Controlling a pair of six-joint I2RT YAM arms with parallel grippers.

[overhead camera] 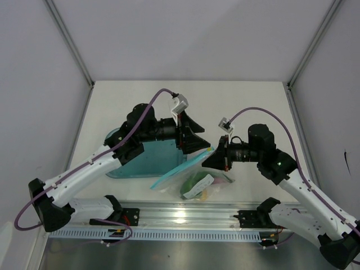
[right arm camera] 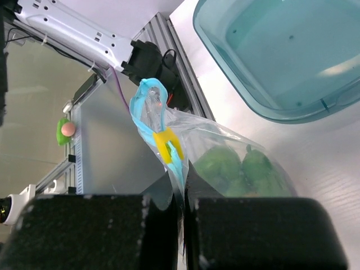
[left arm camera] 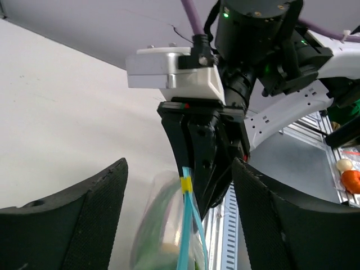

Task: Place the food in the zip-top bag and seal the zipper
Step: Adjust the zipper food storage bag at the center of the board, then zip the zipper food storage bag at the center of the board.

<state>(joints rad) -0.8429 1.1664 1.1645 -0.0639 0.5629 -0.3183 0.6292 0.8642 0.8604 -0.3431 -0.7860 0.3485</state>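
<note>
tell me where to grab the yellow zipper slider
Pinch the yellow slider across its two flat sides, coming from the left arm's side: it straddles the blue zipper just past the shut right gripper, facing the open left gripper.

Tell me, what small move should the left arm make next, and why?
Probably move the left gripper in and close it on the zipper at the yellow slider. Its jaws stand open short of the strip, the right gripper pinches the zipper, and past the slider it gapes in a loop, so the bag looks unsealed.
</note>
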